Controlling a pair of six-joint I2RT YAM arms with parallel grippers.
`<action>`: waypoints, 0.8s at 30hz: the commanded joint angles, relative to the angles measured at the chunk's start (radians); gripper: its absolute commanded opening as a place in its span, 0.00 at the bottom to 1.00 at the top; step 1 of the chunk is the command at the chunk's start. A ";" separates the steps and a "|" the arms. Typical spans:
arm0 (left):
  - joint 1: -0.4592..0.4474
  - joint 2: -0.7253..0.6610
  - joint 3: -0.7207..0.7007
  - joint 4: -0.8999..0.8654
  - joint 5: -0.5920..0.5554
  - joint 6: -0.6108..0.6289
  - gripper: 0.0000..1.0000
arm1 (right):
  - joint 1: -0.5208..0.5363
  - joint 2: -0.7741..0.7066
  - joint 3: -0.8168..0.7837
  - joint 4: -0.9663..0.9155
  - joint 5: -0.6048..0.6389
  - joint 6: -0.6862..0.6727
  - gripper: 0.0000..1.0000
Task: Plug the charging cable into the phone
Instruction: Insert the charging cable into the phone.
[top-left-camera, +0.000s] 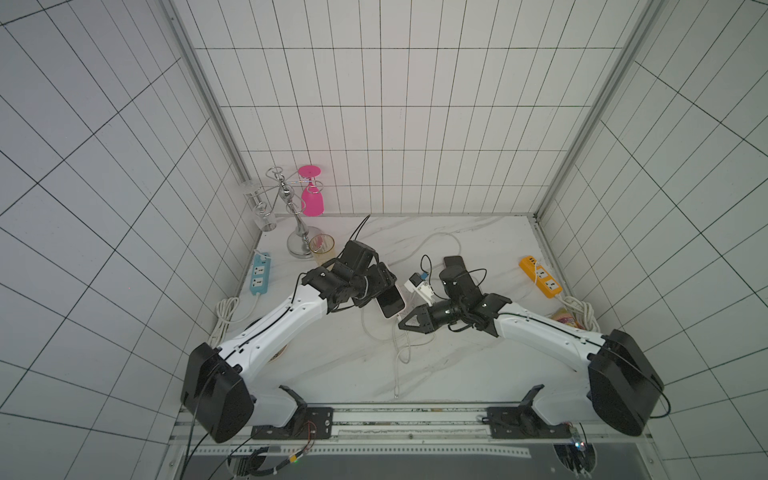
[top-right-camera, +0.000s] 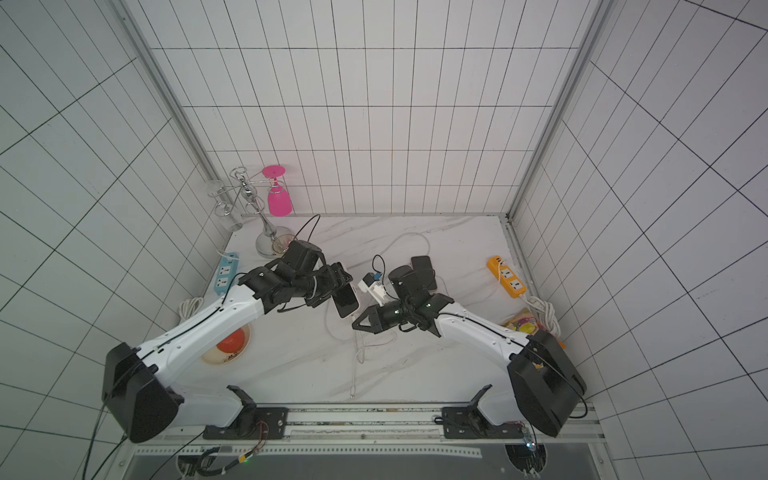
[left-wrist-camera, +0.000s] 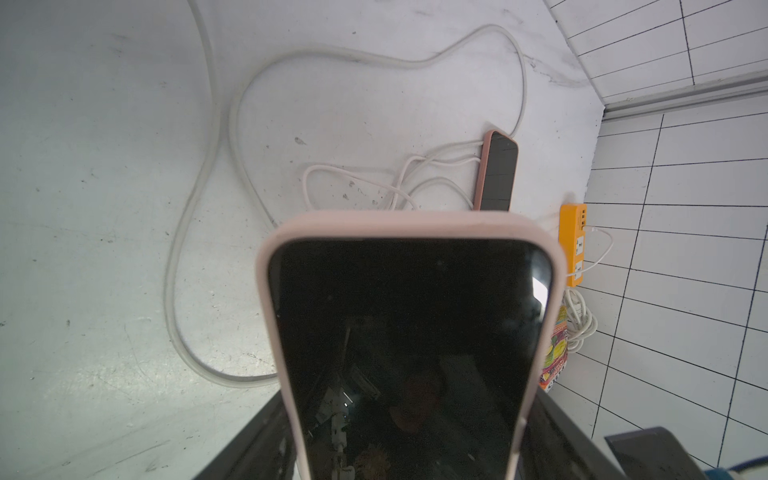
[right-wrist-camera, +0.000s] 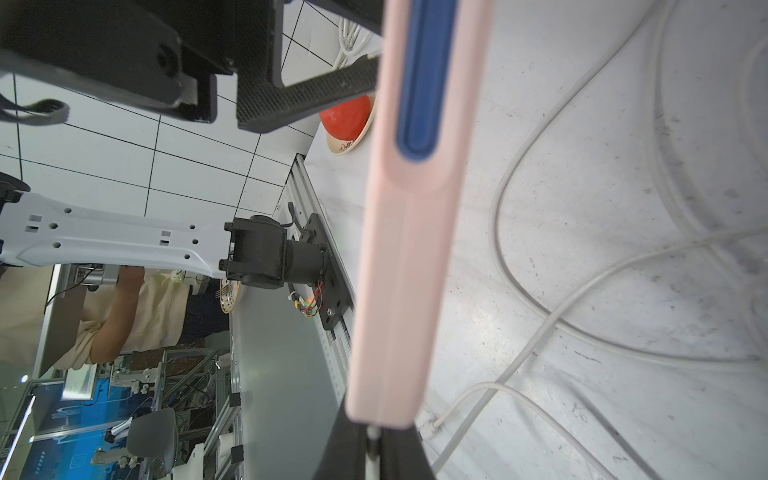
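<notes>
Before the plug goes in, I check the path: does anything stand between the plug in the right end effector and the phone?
Nothing visible does. The right end effector holds the plug right at the end of the phone.

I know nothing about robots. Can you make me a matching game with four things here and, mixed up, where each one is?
1 pale-cased phone
2 pink glass
3 orange power strip
4 blue power strip

A hangs upside down on the rack
B near the right wall
C in the left gripper
D near the left wall

Pairs: 1-C, 2-A, 3-B, 4-D
</notes>
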 joint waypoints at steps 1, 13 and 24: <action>-0.016 -0.035 -0.005 0.015 0.043 0.012 0.00 | -0.018 0.009 0.041 0.052 0.011 0.007 0.00; -0.039 -0.040 -0.017 0.012 0.049 -0.001 0.00 | -0.026 0.033 0.067 0.058 0.012 0.000 0.00; -0.044 -0.044 -0.033 0.005 0.081 -0.016 0.00 | -0.042 0.040 0.088 0.070 0.008 -0.019 0.00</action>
